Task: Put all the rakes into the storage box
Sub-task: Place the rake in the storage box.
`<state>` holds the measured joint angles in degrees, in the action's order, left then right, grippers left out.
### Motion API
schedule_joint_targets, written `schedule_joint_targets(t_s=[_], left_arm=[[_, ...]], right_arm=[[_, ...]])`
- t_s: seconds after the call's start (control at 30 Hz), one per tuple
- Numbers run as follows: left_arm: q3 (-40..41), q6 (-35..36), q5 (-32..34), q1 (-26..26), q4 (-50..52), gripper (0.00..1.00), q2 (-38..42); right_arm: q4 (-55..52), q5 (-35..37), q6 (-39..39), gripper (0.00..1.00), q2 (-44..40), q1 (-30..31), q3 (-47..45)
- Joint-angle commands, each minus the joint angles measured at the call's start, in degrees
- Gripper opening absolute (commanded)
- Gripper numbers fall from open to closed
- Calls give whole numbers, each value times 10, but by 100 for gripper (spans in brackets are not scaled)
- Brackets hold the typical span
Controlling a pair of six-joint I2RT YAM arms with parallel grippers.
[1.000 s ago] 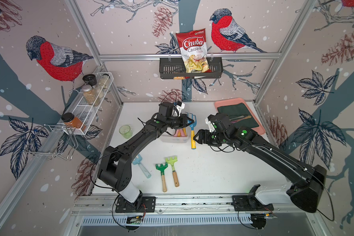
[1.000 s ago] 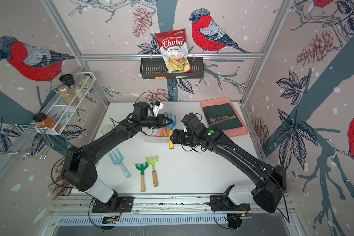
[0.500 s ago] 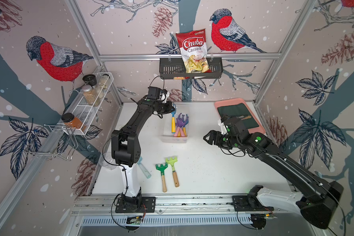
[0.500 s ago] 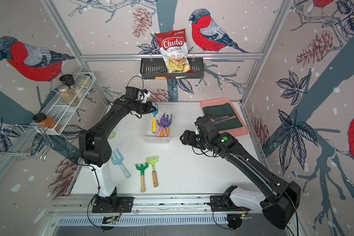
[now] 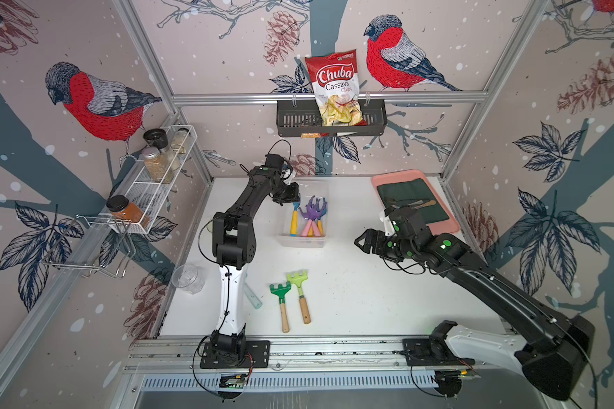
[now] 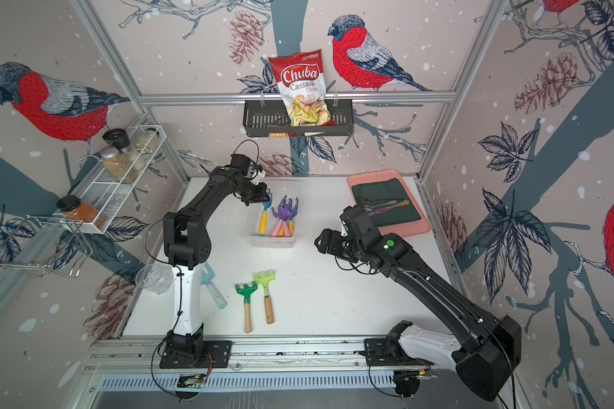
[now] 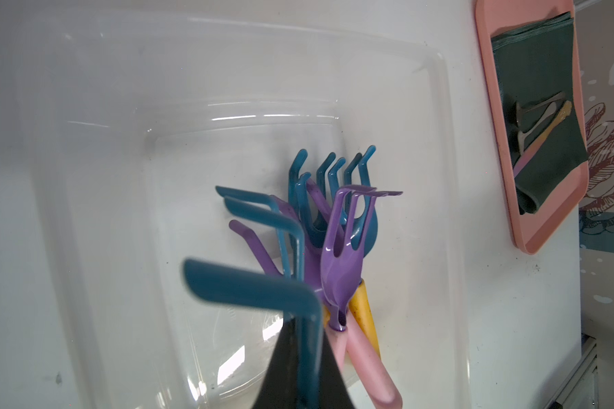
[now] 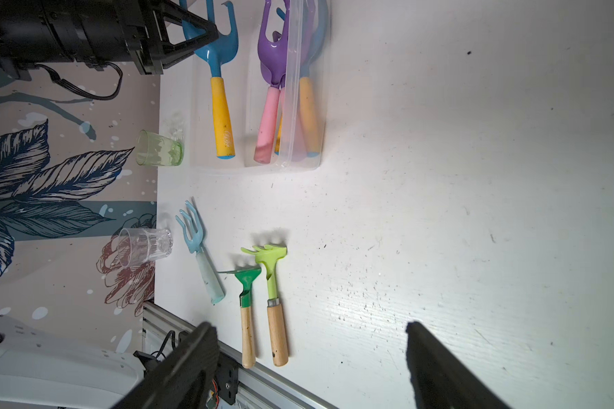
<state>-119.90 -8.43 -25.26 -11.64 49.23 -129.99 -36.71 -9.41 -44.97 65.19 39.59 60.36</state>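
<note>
The rake [image 5: 293, 222] has a blue head and a yellow handle. My left gripper [image 5: 291, 199] is shut on its head, and in the left wrist view a blue tine runs between the black fingers [image 7: 284, 371]. The rake tilts with its handle down inside the storage box [image 5: 302, 242], a clear tub at the back middle of the table in both top views. The right wrist view shows the rake [image 8: 221, 117] along the tub's side. Purple and blue rakes [image 5: 312, 212] lie in the tub beside it. My right gripper [image 5: 360, 244] hangs open and empty to the right of the tub.
A green rake [image 5: 281, 295] and a lime rake [image 5: 298, 283] lie near the table's front edge, with a pale blue fork [image 6: 211, 283] and a clear glass [image 5: 188, 278] to their left. A green glass [image 8: 158, 152] stands left of the tub. A pink tray [image 5: 397, 174] sits back right.
My left gripper carried the rake back over the tub, so its handle now sits inside. My right gripper pulled away to the right and stands open.
</note>
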Motion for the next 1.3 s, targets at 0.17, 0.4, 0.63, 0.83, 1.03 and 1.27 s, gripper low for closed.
schedule_joint_targets(t_s=[0.17, 0.4, 0.63, 0.83, 1.03, 1.27], left_arm=[[3, -7, -2, 2, -20, 0, -22], [-2, -12, -11, 4, -35, 0, -42], [-5, -12, -5, 5, -40, 14, -41], [-6, -13, -1, 8, -43, 21, -42], [-6, -19, 6, 8, -46, 33, -34], [-15, -45, -3, 10, -55, 51, 10]], right_arm=[[26, -9, 0, 86, -4, -7, -14], [33, -16, 3, 86, -4, -13, -23], [31, -20, 9, 86, -4, -22, -23], [19, -17, 15, 86, -4, -26, -17], [17, -13, 11, 86, -11, -27, -24], [20, 24, -22, 85, 10, 14, -51]])
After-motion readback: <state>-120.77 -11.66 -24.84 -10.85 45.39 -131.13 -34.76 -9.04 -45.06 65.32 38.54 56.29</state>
